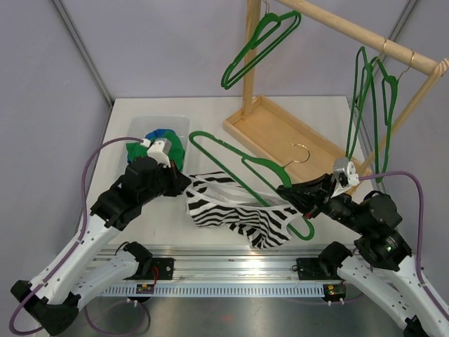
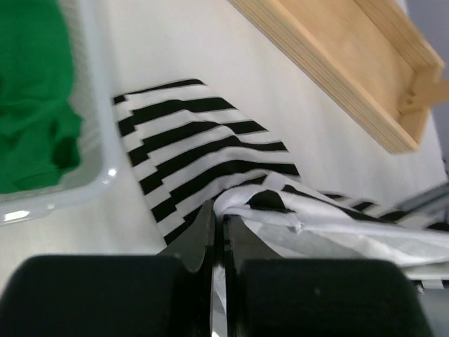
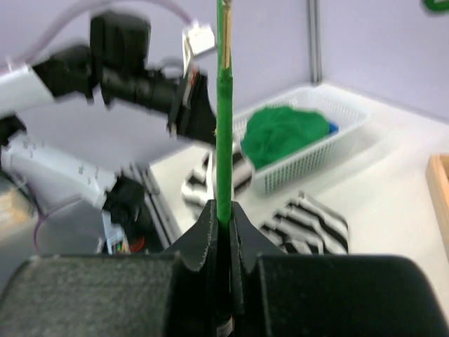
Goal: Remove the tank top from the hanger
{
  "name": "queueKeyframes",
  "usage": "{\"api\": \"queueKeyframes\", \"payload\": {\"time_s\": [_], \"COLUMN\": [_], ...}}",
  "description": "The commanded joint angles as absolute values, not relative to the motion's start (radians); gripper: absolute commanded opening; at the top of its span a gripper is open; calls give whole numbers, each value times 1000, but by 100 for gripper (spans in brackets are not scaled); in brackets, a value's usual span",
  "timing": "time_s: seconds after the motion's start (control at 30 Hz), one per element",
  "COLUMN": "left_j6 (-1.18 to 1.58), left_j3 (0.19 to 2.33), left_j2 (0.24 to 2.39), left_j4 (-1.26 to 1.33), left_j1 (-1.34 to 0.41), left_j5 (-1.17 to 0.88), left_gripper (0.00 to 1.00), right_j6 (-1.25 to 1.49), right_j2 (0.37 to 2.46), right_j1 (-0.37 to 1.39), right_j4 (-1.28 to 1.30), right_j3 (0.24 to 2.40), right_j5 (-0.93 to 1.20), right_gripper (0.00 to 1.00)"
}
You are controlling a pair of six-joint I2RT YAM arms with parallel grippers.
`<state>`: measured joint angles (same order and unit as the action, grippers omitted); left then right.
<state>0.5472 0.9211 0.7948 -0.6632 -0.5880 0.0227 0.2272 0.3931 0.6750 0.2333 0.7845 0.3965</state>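
The black-and-white striped tank top (image 1: 235, 210) is held up over the table between the arms. A green hanger (image 1: 224, 158) slants above it, its left end clear of the cloth and its right end (image 1: 306, 230) at the fabric's edge. My right gripper (image 1: 284, 193) is shut on the hanger, and in the right wrist view the green bar (image 3: 224, 126) rises from between the jaws of the right gripper (image 3: 223, 210). My left gripper (image 1: 188, 184) is shut on the tank top's left edge. In the left wrist view the left gripper (image 2: 219, 219) pinches a white fold of the tank top (image 2: 203, 147).
A white basket (image 1: 175, 125) holding green and blue clothes stands at the back left, close to the left gripper. A wooden rack with a tray base (image 1: 280, 133) stands at the back right. Green hangers (image 1: 259, 45) (image 1: 365, 98) hang from its rail.
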Motion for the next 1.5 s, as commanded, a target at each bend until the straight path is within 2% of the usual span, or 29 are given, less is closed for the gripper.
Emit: {"api": "queueKeyframes", "payload": {"time_s": [0.0, 0.1, 0.3, 0.53, 0.73, 0.87, 0.97, 1.07, 1.13, 1.23, 1.27, 1.37, 1.47], "left_j6": [551, 552, 491, 508, 597, 655, 672, 676, 673, 635, 606, 595, 627], "left_j3": [832, 802, 793, 729, 646, 632, 661, 696, 712, 732, 724, 703, 684], "left_j2": [773, 793, 899, 1078, 1351, 1443, 1436, 1399, 1356, 1287, 1258, 1129, 991], "left_j4": [-436, -358, -362, -388, -373, -365, -389, -439, -471, -433, -402, -263, -189], "left_j1": [-600, -675, -868, -1098, -1186, -1204, -1207, -1207, -1207, -1222, -1230, -1247, -1247], "left_j5": [-236, -333, -365, -136, 35, 103, 150, 195, 227, 171, 135, 6, 15], "left_gripper": [0, 0, 0, 0, 0, 0, 0, 0, 0, 0, 0, 0, 0], "right_j6": [360, 419, 489, 417, 302, 281, 287, 282, 282, 299, 313, 376, 440], "right_j2": [377, 419, 627, 724, 710, 710, 715, 724, 733, 742, 752, 810, 857], "right_j1": [678, 678, 678, 678, 680, 678, 678, 678, 678, 678, 678, 678, 678], "right_j4": [-209, -455, -639, -834, -857, -830, -799, -546, -490, -604, -758, -960, -1032], "right_j3": [676, 611, 676, 718, 781, 799, 802, 918, 952, 896, 821, 732, 700], "right_j5": [264, 282, 367, 322, 180, 156, 156, 146, 63, 31, 53, 188, 300], "right_gripper": [0, 0, 0, 0, 0, 0, 0, 0, 0, 0, 0, 0, 0]}}
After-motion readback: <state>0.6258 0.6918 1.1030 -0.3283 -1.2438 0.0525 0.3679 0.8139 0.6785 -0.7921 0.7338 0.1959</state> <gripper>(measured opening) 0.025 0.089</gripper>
